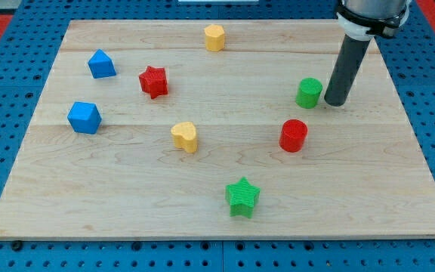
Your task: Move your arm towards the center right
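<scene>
Working from the view's bottom upward, the nearest piece on the wooden board (399, 204) is the green star (242, 196), sitting alone near the lower middle. Above it comes the middle band: the red cylinder (294, 135) toward the view's right, the yellow heart (185, 137) near the centre, and the blue cube (84, 117) out on the view's left. Further up is the green cylinder (308, 92), and just beside it on the view's right is my tip (335, 103), planted on the board and close to the cylinder's side; I cannot tell whether they actually touch. Beyond that lie the red star (153, 81) and a second blue block (101, 64) on the upper left, and farthest away the yellow block (214, 37) near the view's top edge. There is no claw on this rig, only the dark rod, so it is neither open nor holding anything. The task has no block of its own; its target is the centre right of the board, and I judge my tip is already well into that region, a little above the mid-height. So I read this as the closing stretch of the approach. The next move, as I see it, calls for a short slide to the view's right and slightly down, away from the green cylinder and clear of the red cylinder below.
</scene>
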Robot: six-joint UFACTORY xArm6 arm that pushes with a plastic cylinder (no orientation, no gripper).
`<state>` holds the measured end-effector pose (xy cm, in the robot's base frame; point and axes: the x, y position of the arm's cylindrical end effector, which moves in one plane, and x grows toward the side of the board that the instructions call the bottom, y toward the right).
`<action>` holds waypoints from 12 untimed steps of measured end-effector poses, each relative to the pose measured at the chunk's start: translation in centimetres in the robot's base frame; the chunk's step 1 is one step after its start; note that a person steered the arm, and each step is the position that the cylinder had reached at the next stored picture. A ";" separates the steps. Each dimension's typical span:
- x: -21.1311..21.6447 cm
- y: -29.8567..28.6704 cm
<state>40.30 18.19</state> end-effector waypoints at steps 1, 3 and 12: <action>1.1 0.3; 1.6 0.7; 3.2 3.8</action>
<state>43.52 21.95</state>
